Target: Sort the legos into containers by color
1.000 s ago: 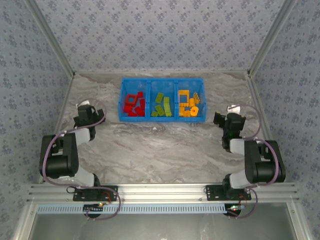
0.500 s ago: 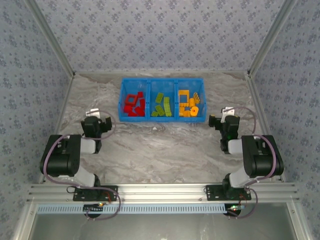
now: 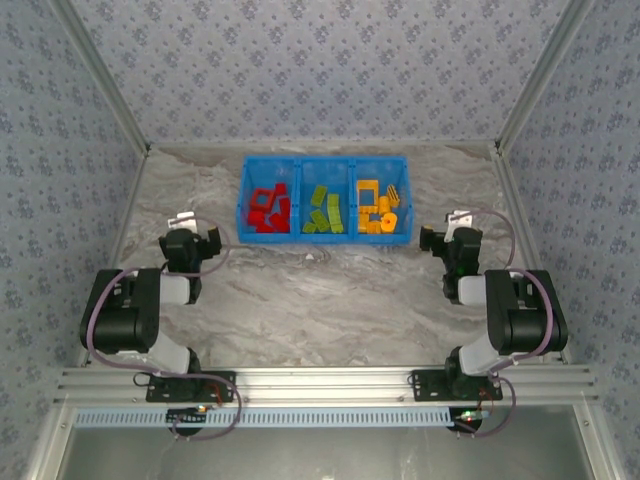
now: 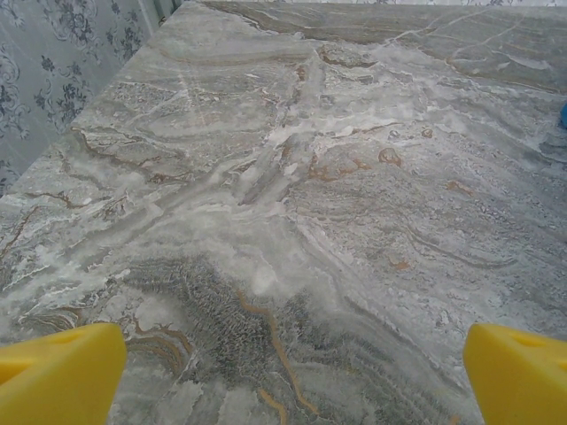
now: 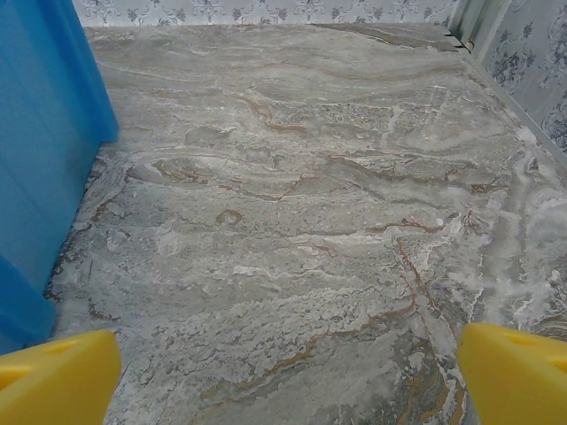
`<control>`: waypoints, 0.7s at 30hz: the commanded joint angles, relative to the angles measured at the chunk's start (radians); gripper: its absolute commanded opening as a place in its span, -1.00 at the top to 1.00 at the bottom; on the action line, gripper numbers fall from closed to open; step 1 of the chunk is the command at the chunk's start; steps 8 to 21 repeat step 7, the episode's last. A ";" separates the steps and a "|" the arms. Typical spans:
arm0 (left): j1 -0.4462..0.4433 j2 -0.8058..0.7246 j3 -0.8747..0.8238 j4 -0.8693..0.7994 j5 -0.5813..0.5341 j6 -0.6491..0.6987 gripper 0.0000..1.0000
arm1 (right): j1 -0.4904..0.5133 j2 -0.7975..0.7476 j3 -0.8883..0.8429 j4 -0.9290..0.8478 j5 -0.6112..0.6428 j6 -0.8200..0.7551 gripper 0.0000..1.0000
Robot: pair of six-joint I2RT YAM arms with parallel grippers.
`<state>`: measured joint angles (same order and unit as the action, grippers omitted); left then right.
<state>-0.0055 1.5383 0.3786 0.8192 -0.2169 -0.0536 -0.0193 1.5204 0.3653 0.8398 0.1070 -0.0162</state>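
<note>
left gripper (image 4: pixel 285 379) jaws spread wide, yellow fingertips (image 4: pixel 55 374) low over marble table (image 4: pixel 310 177); patterned wall (image 4: pixel 49 71) along table's left edge.

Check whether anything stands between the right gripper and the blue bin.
Nothing visible does. Bare table lies between the open right gripper and the blue bin, whose wall stands at the left of the right wrist view.
</note>
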 commanded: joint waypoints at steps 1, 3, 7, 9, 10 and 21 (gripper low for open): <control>0.005 -0.009 0.014 0.028 0.014 -0.013 -0.96 | 0.001 0.003 0.017 -0.017 -0.009 0.005 -1.00; 0.005 -0.008 0.014 0.028 0.014 -0.013 -0.96 | 0.001 0.002 0.017 -0.018 -0.008 0.005 -1.00; 0.004 -0.009 0.014 0.027 0.014 -0.013 -0.96 | 0.001 0.002 0.015 -0.015 -0.009 0.005 -1.00; 0.004 -0.009 0.014 0.027 0.014 -0.013 -0.96 | 0.001 0.002 0.015 -0.015 -0.009 0.005 -1.00; 0.004 -0.009 0.014 0.027 0.014 -0.013 -0.96 | 0.001 0.002 0.015 -0.015 -0.009 0.005 -1.00; 0.004 -0.009 0.014 0.027 0.014 -0.013 -0.96 | 0.001 0.002 0.015 -0.015 -0.009 0.005 -1.00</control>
